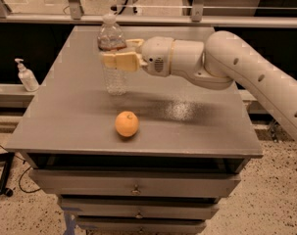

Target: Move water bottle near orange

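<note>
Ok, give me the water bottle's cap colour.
The cap is white, clearest in the camera view. The gripper holds the water bottle at mid-height, beyond the orange.

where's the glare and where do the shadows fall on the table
Camera view: a speckled glare patch lies on the table, image-right of the orange. A soft dark shadow band crosses the tabletop under the arm and the hand, which grips the water bottle over the table's rear left. The orange casts a small shadow at its base.
</note>
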